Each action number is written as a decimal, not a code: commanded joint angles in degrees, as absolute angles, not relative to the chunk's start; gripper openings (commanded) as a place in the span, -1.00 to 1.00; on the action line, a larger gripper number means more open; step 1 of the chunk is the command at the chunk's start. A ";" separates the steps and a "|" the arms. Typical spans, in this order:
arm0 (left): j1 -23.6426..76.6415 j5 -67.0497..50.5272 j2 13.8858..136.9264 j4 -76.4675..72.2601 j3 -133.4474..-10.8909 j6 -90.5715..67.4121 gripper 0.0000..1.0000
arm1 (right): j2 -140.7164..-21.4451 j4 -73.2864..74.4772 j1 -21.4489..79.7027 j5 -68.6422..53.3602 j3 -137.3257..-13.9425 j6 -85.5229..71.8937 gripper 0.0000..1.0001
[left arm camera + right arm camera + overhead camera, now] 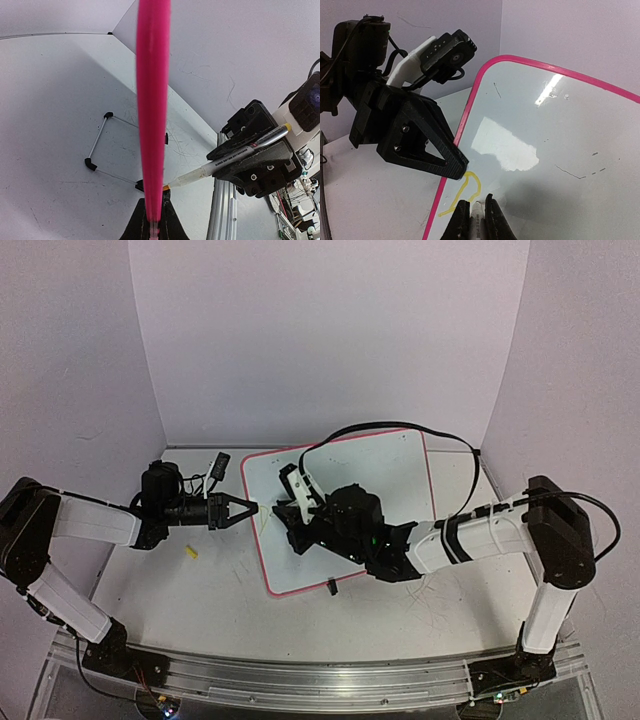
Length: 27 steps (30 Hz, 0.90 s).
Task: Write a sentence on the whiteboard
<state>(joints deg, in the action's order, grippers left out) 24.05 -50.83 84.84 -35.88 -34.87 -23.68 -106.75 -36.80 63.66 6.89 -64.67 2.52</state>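
1. At the bottom of the top view, a metal rail is carrying both arm bases. The arms are reaching in from lower left and lower right, so the work is lying between them.
2. On the table, left of centre, a small yellow piece is lying loose, well apart from the board. It is probably the pen's cap, set out of the writing path.
3. At the board's lower edge, a black stand leg is poking out. It appears to be propping the board off the tabletop.
4. At the bottom centre of the right wrist view, the right gripper is clenching a marker. The pen is lying along the fingers, which puts its yellow tip on the board face, just inside the rim.
5. At centre left of the top view, the left gripper is pinching the board's pink rim, which is running edge-on between its fingers in the left wrist view. This clamp is likely bracing the board against the push of the pen.
6. The sentence is showing only as one yellow looped stroke, just beside the rim and touching the marker tip. Judged from this, the writing is barely begun, and starting at the left edge is leaving room for a full line.
7. The whiteboard is sitting at the centre of the top view. Its remaining face is carrying no yellow writing and is reflecting glare.
8. Beyond it, pale purple walls are closing the scene.
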 commanded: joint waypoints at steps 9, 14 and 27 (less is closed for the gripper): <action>24.63 -50.23 84.78 -35.38 -36.76 -20.83 -1.00 | -108.11 -38.23 63.66 9.74 -67.05 3.06 -1.00; 24.62 -50.22 84.91 -35.42 -36.89 -20.83 -1.00 | -107.44 -37.79 63.65 9.85 -65.77 2.54 -1.00; 24.61 -50.15 85.16 -35.24 -37.21 -20.95 -1.00 | -106.50 -37.67 63.98 8.91 -63.03 1.26 -1.00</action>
